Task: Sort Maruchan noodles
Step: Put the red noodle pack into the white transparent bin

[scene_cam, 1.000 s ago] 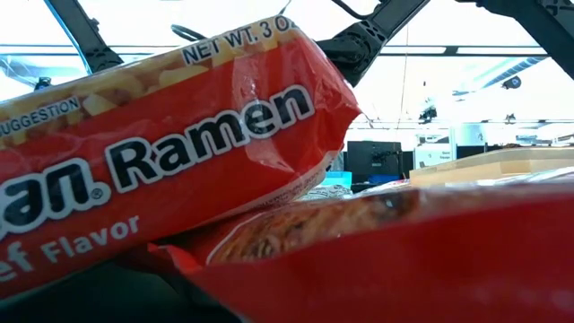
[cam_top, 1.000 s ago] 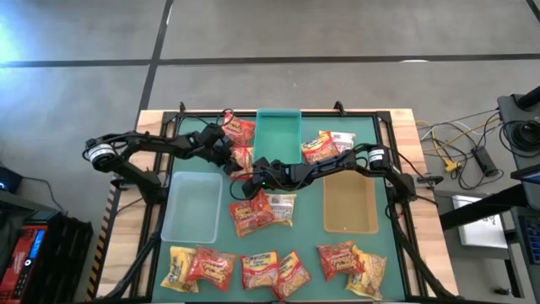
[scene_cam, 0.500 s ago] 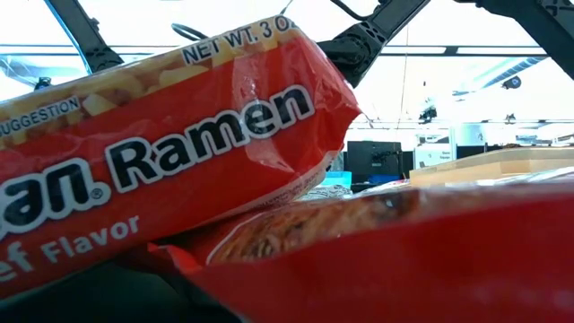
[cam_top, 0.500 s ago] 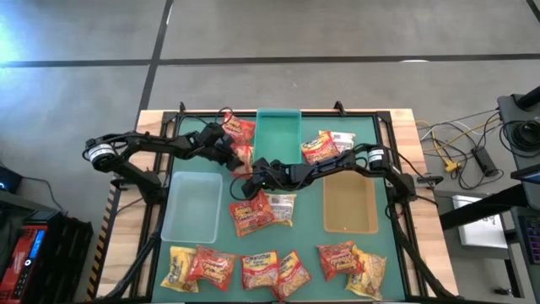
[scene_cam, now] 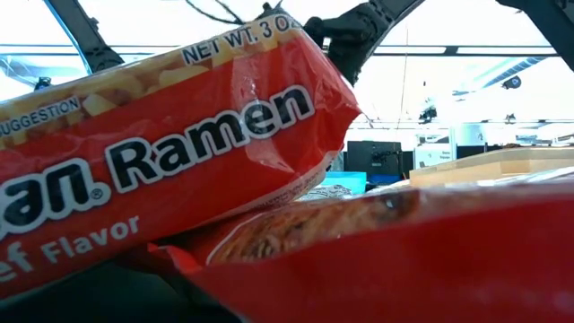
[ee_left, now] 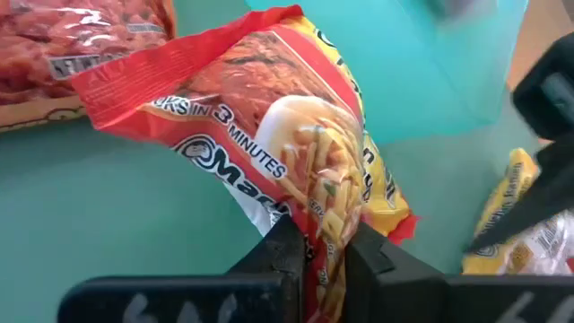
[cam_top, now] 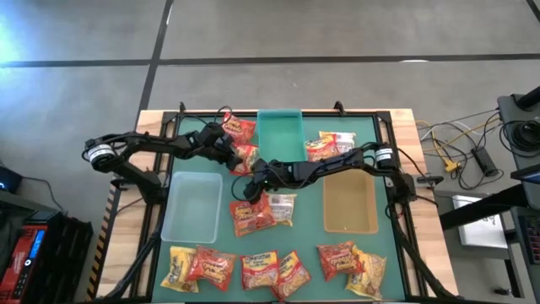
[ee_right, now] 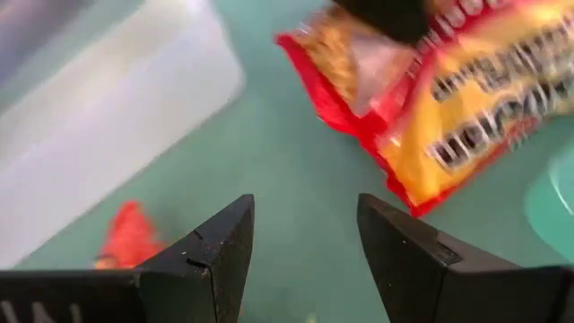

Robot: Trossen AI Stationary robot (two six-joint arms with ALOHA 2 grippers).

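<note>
Your left gripper (ee_left: pixel 325 256) has its jaws closed on the lower edge of a red-and-yellow Maruchan ramen packet (ee_left: pixel 300 161), which stands up out of the grip with its printed face toward the wrist camera; from above, the same packet (cam_top: pixel 245 157) sits at the fingertips just beside the near-left corner of the teal bin (cam_top: pixel 278 133). Past the jaws lies another red packet (ee_left: pixel 85 40), and off to one side of them a yellow packet (ee_left: pixel 520 215) shows behind a dark part of the other arm. Your right gripper (ee_right: pixel 300 247) has its jaws apart with nothing between them, hovering over bare green mat (ee_right: pixel 296 179); ahead of its fingertips is the packet your left gripper holds (ee_right: pixel 448 117), and to the side of the jaws is the clear bin (ee_right: pixel 108 117). From above, the right gripper (cam_top: pixel 253 184) is just beside the left one, just beyond the pair of packets in the middle of the mat (cam_top: pixel 263 211). More packets lie in a row along the near edge (cam_top: pixel 261 268), two by the tan bin (cam_top: pixel 350 205), and two red packets fill the table-level view
</note>
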